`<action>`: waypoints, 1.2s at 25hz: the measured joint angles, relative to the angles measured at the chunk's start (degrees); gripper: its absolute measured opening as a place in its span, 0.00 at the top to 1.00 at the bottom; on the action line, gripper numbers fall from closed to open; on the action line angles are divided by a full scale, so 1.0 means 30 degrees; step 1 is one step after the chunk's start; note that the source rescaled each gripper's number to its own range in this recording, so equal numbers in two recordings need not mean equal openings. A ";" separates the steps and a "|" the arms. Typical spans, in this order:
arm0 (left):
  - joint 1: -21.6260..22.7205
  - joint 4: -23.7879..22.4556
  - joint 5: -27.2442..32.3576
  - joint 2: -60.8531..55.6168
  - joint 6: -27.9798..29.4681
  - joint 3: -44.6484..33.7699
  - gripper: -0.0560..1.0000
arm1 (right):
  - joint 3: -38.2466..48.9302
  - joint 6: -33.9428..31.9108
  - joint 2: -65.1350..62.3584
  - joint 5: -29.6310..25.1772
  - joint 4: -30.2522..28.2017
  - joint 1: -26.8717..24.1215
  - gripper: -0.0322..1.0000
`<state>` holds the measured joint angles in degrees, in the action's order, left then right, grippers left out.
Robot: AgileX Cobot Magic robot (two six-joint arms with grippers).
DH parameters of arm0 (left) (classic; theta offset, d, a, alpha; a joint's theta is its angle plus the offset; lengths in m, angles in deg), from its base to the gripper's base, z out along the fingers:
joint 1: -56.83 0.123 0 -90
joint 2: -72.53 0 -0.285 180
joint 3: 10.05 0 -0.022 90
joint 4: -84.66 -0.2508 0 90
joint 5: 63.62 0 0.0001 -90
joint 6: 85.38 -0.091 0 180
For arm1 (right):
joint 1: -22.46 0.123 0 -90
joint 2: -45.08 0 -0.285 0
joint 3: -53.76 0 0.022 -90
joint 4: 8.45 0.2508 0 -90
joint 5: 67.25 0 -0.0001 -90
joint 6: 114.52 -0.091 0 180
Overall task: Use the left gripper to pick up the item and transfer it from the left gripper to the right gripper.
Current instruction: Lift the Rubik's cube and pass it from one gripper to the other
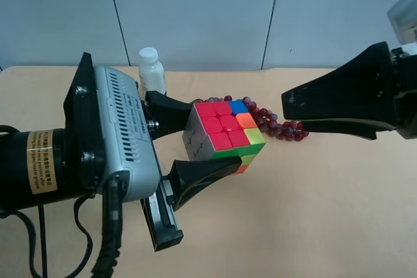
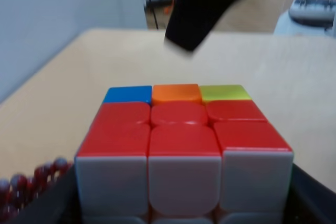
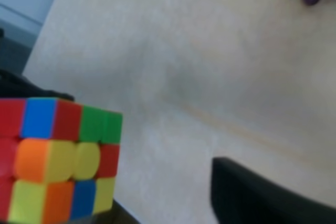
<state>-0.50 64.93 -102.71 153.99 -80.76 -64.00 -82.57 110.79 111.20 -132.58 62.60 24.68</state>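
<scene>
The item, a 3x3 puzzle cube (image 1: 225,131), is held above the table between the black fingers of my left gripper (image 1: 207,140), which has the grey vented housing and is shut on it. In the left wrist view the cube (image 2: 184,150) fills the lower middle, red face up, white face toward the camera. My right gripper (image 1: 287,110) is at the exterior high view's right, pointing at the cube, apart from it and empty. The right wrist view shows the cube (image 3: 58,156) close by and one of its fingers (image 3: 268,198). Its jaws look open.
A red-purple grape bunch (image 1: 280,125) lies on the tan table (image 1: 313,213) behind the cube. It also shows in the left wrist view (image 2: 31,182). A white bottle (image 1: 151,69) stands at the back near the wall.
</scene>
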 joint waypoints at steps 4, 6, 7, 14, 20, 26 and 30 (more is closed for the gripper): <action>0.0000 0.0021 -0.0341 0.0000 0.0000 0.0000 0.94 | -0.0026 0.1521 0.2115 -0.0907 0.1108 0.0000 0.00; 0.0000 0.0019 -0.0465 0.0000 0.0000 0.0000 0.94 | -0.0021 0.2177 0.2898 -0.0907 0.1360 0.0000 0.00; 0.0000 0.0019 -0.0515 0.0000 0.0000 0.0000 0.94 | -0.0021 0.2476 0.3229 -0.0907 0.1434 0.0000 0.00; 0.0000 0.0019 -0.1035 0.0000 0.0000 0.0000 0.94 | -0.0021 0.3617 0.3798 -0.0949 0.2037 0.0000 0.00; 0.0000 0.0019 -0.1119 0.0000 0.0000 0.0000 0.94 | -0.0021 0.3882 0.3916 -0.0949 0.2252 0.0353 0.00; 0.0000 0.0019 -0.1469 0.0000 0.0000 0.0000 0.94 | -0.0021 0.4176 0.3916 -0.0968 0.2266 0.1591 0.00; 0.0000 0.0019 -0.1647 0.0000 0.0000 0.0000 0.94 | -0.0021 0.4176 0.3916 -0.0968 0.2272 0.1617 0.00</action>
<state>-0.50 64.99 -107.66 153.99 -80.76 -64.00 -82.63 123.32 122.95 -135.49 69.42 29.53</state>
